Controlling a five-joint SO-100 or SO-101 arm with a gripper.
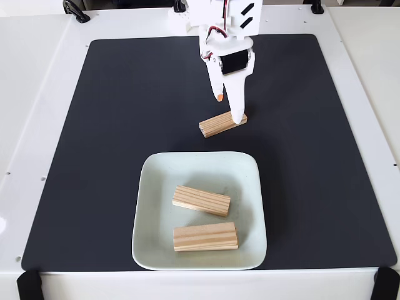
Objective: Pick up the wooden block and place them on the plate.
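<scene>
One wooden block lies on the black mat just beyond the plate's far rim, angled slightly. My white gripper hangs over it and is open. Its longer finger comes down at the block's right end, and the shorter, orange-tipped finger stands apart above the mat behind the block. The pale mint-white square plate sits near the front edge of the mat. It holds two more wooden blocks, one near its middle and one closer to the front.
The black mat covers most of the white table. Black clamps sit at the table's front corners and along the back edge. The arm's base stands at the back centre.
</scene>
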